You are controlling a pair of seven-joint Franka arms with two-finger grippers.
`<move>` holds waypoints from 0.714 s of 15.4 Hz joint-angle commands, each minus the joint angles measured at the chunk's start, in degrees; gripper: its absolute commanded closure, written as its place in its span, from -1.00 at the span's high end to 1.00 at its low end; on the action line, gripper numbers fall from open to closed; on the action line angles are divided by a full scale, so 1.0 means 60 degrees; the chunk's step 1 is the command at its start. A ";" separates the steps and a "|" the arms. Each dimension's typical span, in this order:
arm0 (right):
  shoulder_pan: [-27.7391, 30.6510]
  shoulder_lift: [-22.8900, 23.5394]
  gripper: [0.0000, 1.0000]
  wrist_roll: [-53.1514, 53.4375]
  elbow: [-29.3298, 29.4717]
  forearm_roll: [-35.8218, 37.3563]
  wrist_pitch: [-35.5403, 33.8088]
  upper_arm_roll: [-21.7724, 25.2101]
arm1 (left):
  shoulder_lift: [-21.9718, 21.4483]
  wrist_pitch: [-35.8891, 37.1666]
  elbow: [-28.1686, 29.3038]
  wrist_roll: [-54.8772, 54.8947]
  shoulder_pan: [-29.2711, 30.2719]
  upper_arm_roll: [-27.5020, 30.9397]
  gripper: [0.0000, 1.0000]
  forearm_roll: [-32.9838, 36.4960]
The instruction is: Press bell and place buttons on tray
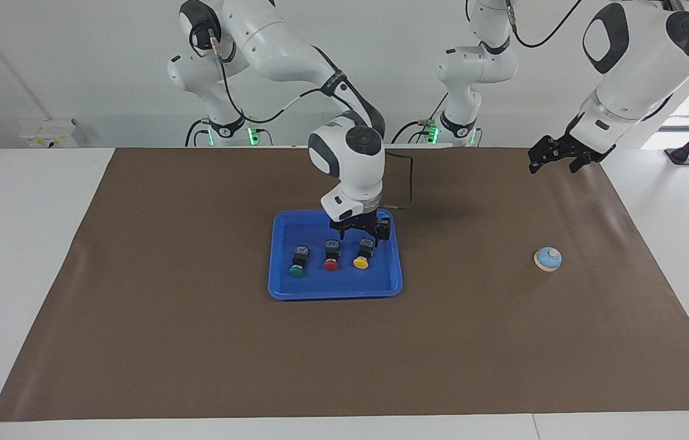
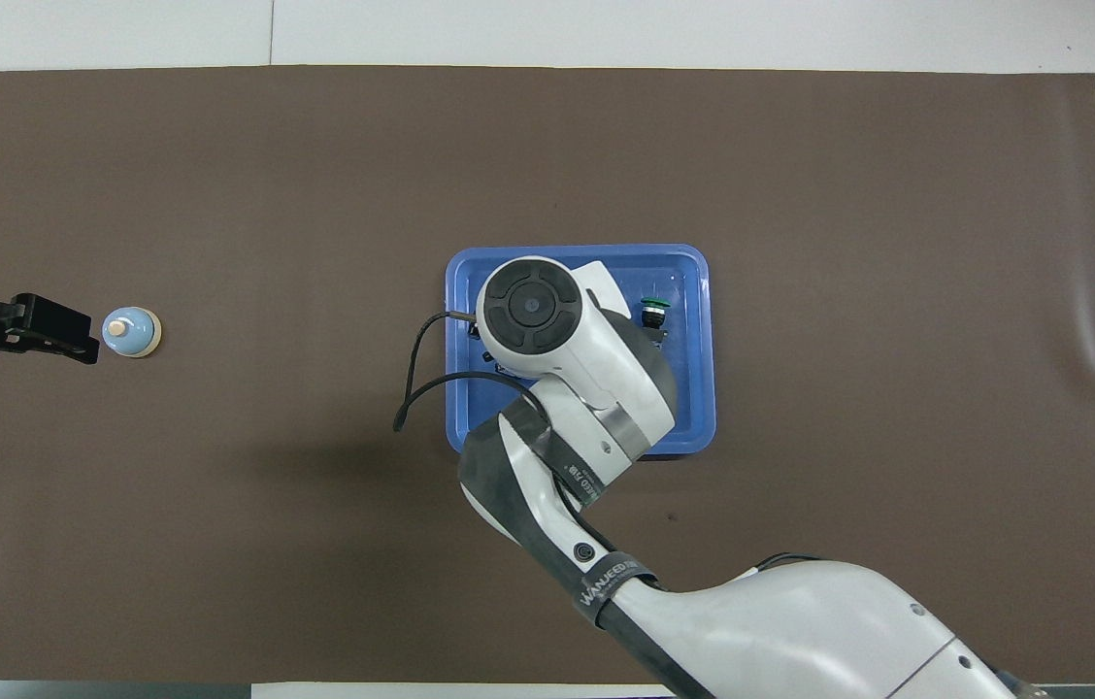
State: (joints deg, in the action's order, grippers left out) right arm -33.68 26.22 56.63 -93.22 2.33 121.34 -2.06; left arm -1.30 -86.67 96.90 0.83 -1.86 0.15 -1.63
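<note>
Three small push-button switches with black bodies lie in a row inside the flat, bright blue rectangular plastic tray [image 1: 276, 287] at the middle of the brown mat: the green-capped button [image 1: 298, 264] toward the right arm's end, the red-capped button [image 1: 331, 257] in the centre, and the yellow-capped button [image 1: 362, 255] toward the left arm's end. Each cap points away from the robots. The three are set apart and do not touch.

The right gripper [image 1: 361, 233] hangs just above the yellow-capped button's black body, with its fingers spread and nothing between them. Judged from this layout, the placing step is at its end: all three buttons are on the tray.

The small round bell with a light blue dome and white base rim [image 1: 547, 259] sits on the mat toward the left arm's end, well apart from the tray. Whether it has been pressed cannot be told. If it has not, the next move calls for a straight descent onto the cream knob at its centre.

The right arm reaches from its base over the tray, wrist pointing steeply down; in the overhead view it hides the red and yellow buttons. The left arm waits. The left gripper [image 1: 555, 156] is raised over the mat, nearer its own base than the bell, with its fingers spread and empty.
</note>
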 commanded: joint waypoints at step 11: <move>0.4718 -0.3255 1.00 -0.7880 -0.0065 -0.0184 -0.3860 -0.0111 | -0.0135 0.0061 0.0022 -0.0050 0.0091 -0.0040 1.00 -0.0020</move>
State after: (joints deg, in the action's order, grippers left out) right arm -7.90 9.85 15.01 -92.64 2.27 100.27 -1.78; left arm -1.30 -86.67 96.90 0.83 -1.86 0.15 -1.64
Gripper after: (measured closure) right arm 0.000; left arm 0.000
